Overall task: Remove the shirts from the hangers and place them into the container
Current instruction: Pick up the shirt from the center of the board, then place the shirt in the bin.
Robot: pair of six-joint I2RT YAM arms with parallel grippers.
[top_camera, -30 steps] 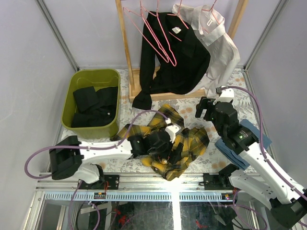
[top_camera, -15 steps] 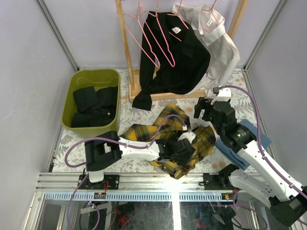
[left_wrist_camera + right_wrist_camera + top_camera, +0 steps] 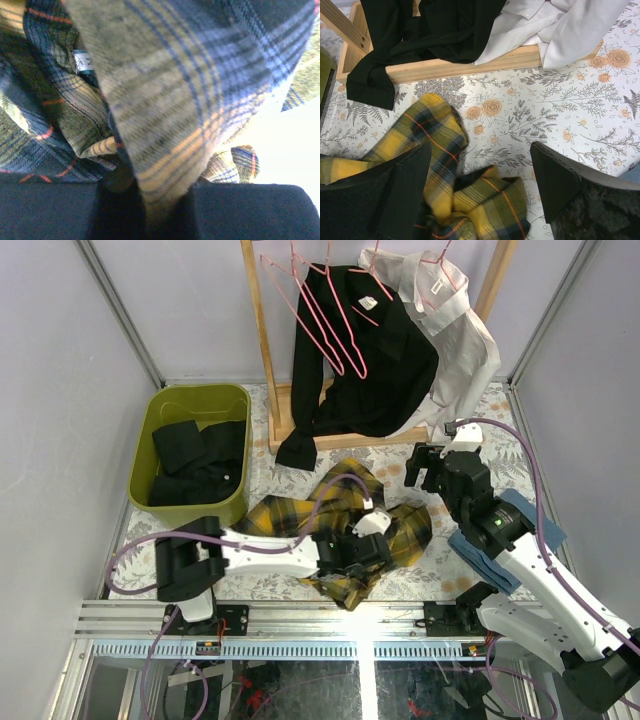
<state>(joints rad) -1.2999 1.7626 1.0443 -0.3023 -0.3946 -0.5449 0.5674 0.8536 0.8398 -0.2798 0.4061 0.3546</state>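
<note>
Left gripper (image 3: 352,548) buried in the plaid shirt (image 3: 290,510) at the table's (image 3: 262,468) near edge.
I think it's pinching a fold, though my wrist view is blurry; right gripper (image 3: 479,182) hangs spread wide.

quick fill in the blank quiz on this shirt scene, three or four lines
The left gripper is shut on the ____-and-black plaid flannel shirt.
A crumpled black shirt lies inside the ____ plastic tub.
The right gripper stands ____, holding nothing.
The white collared shirt hangs on a ____ wire hanger.
Missing: yellow; olive-green; open; pink
</note>
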